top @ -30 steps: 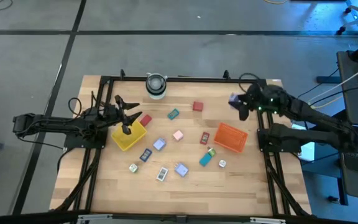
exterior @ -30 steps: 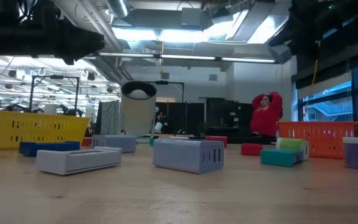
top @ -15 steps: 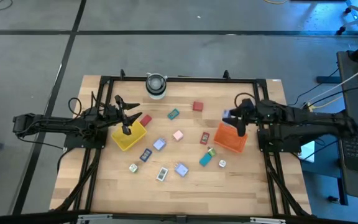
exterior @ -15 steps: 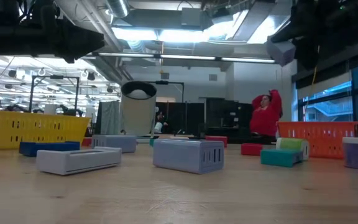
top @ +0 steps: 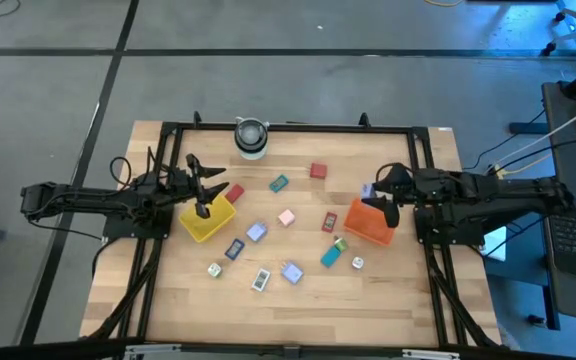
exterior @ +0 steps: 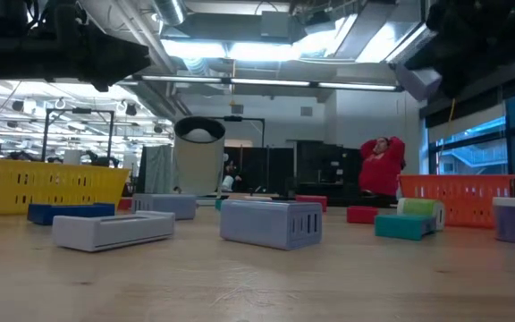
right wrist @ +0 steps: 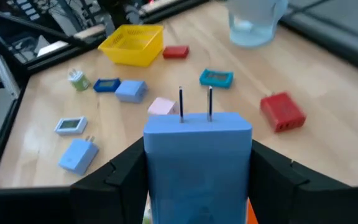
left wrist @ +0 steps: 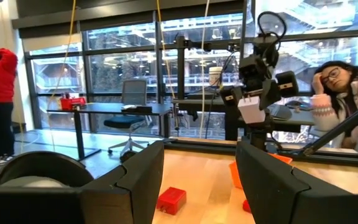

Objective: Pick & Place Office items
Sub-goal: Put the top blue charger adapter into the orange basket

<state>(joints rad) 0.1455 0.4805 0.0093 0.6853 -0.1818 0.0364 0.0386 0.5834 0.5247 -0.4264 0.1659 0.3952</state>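
Office items mostly lie loose on the table (top: 298,300) beside both pincers: right gripper (top: 380,203) pinches a pale blue plug block (right wrist: 197,152) above the orange tray (top: 372,222); left gripper (top: 200,187), spread empty, hovers over the yellow tray (top: 208,219).

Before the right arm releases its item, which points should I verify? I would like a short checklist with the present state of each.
1. Right gripper grips the pale blue plug block: ok.
2. Block is above the orange tray: ok, over its near-left corner.
3. Block fully inside the tray rim: cannot tell.
4. Left gripper waits over the yellow tray, far away: ok.
5. Left gripper empty: ok.
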